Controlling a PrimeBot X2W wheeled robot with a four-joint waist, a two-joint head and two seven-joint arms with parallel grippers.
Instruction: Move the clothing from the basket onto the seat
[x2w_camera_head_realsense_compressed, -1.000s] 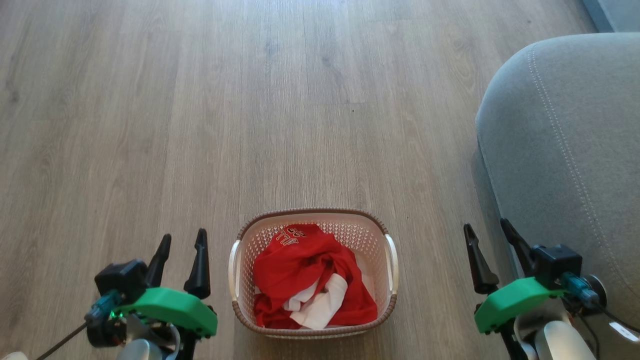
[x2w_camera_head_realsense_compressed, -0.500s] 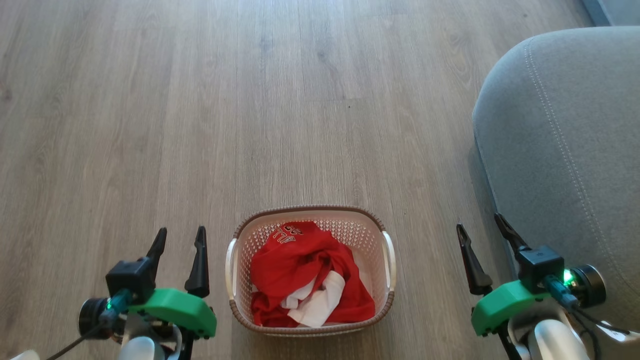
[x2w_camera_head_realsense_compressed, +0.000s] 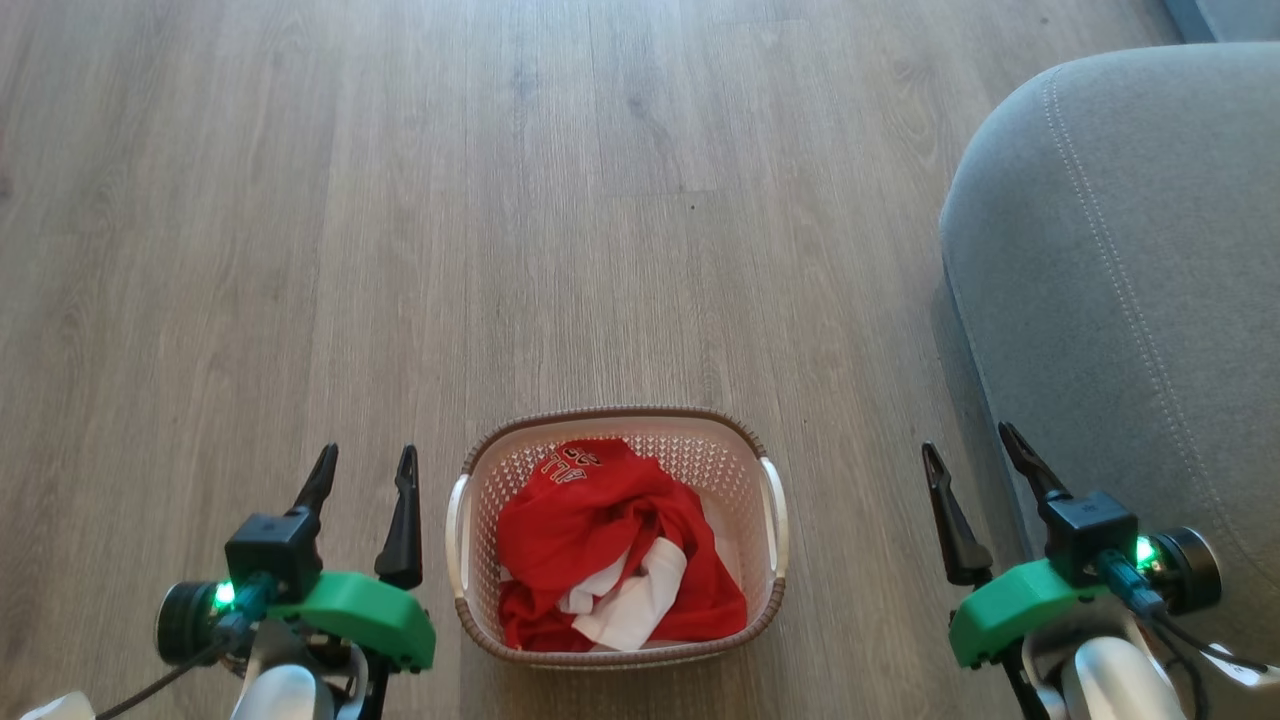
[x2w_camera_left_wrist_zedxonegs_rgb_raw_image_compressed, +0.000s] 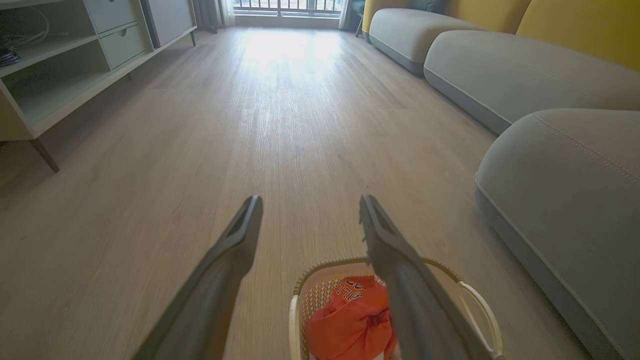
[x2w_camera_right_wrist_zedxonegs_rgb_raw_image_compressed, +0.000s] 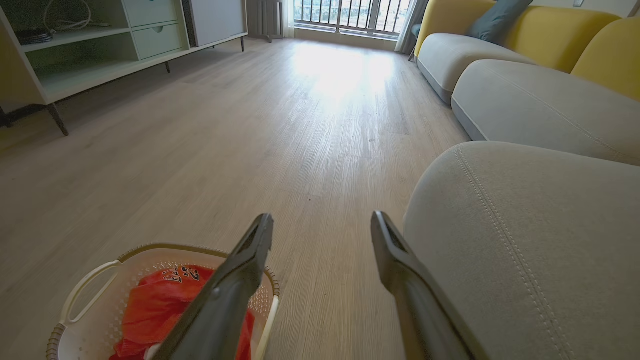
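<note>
The cream basket (x2w_camera_head_realsense_compressed: 770, 590) with a brown rim stands on the wood floor, low in the middle of the head view. Inside it lies the clothing (x2w_camera_head_realsense_compressed: 590, 530), crumpled red fabric with white patches and white lettering. The grey seat (x2w_camera_head_realsense_compressed: 1130, 250) fills the right side, its rounded corner near my right arm. My left gripper (x2w_camera_head_realsense_compressed: 365, 465) hovers left of the basket, open and empty. To the basket's right, my right gripper (x2w_camera_head_realsense_compressed: 970, 448) is open beside the seat's edge. The left wrist view shows the basket (x2w_camera_left_wrist_zedxonegs_rgb_raw_image_compressed: 305, 285) and clothing (x2w_camera_left_wrist_zedxonegs_rgb_raw_image_compressed: 350, 320) below the fingers; the right wrist view shows the basket (x2w_camera_right_wrist_zedxonegs_rgb_raw_image_compressed: 95, 270), the clothing (x2w_camera_right_wrist_zedxonegs_rgb_raw_image_compressed: 155, 305) and the seat (x2w_camera_right_wrist_zedxonegs_rgb_raw_image_compressed: 540, 240).
Bare wood floor (x2w_camera_head_realsense_compressed: 400, 200) stretches ahead and to the left. In the wrist views a pale green shelf unit (x2w_camera_left_wrist_zedxonegs_rgb_raw_image_compressed: 60, 70) stands along the left wall, more grey sofa sections (x2w_camera_right_wrist_zedxonegs_rgb_raw_image_compressed: 530, 110) with yellow backs run along the right, and a bright window (x2w_camera_right_wrist_zedxonegs_rgb_raw_image_compressed: 350, 12) lies at the far end.
The head camera has shifted slightly, so basket and seat sit a little left and higher in the picture. Both grippers stay open; their wrists have turned a little.
</note>
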